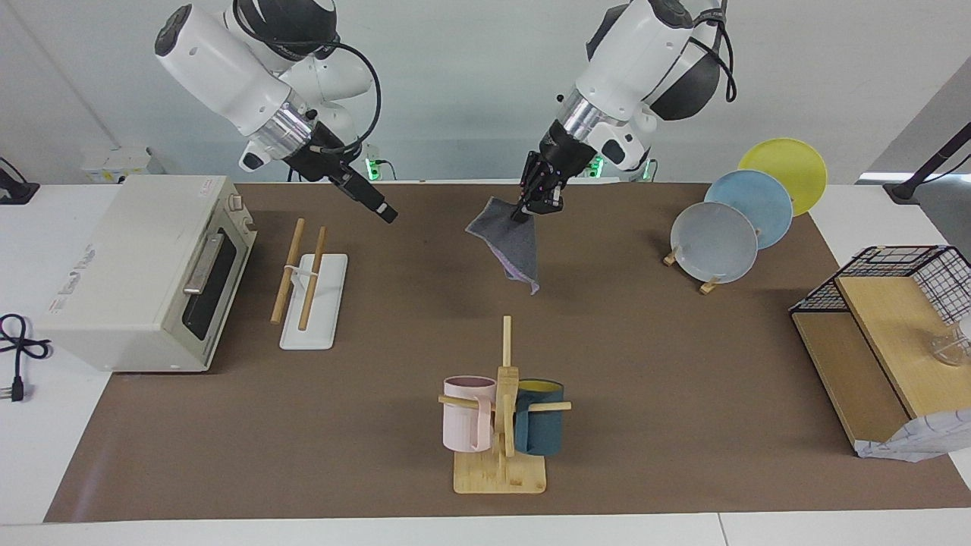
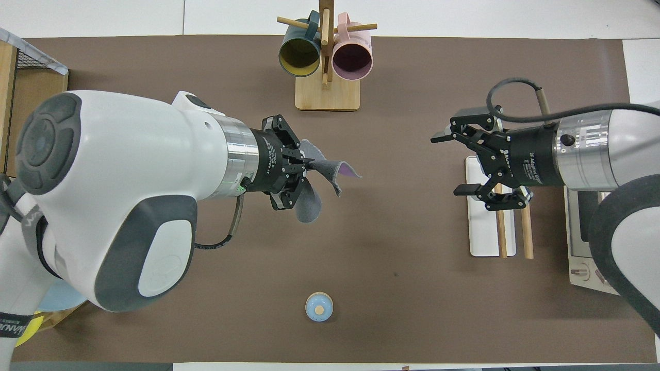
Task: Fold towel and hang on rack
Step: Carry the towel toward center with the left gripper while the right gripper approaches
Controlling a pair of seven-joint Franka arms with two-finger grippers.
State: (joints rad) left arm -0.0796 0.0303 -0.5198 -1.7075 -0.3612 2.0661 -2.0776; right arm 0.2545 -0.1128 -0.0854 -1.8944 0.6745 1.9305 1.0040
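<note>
Your left tool (image 1: 535, 203) pinches the towel (image 1: 512, 246), dangling folded above the tabletop (image 1: 645, 356); right tool (image 2: 461, 165) hangs agape over the rack (image 1: 311, 292). Next, carry it toward the middle and hand it to the right tool.

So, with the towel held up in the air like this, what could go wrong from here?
1. The left end effector pinches the towel at one spot only, so the hanging cloth may slip out or unfold during the carry.
2. The rack stands toward the right arm's end of the table, where the open right end effector hovers over it; the arms could collide during the handover.
3. The loose cloth may snag a rod and shift the rack.
</note>
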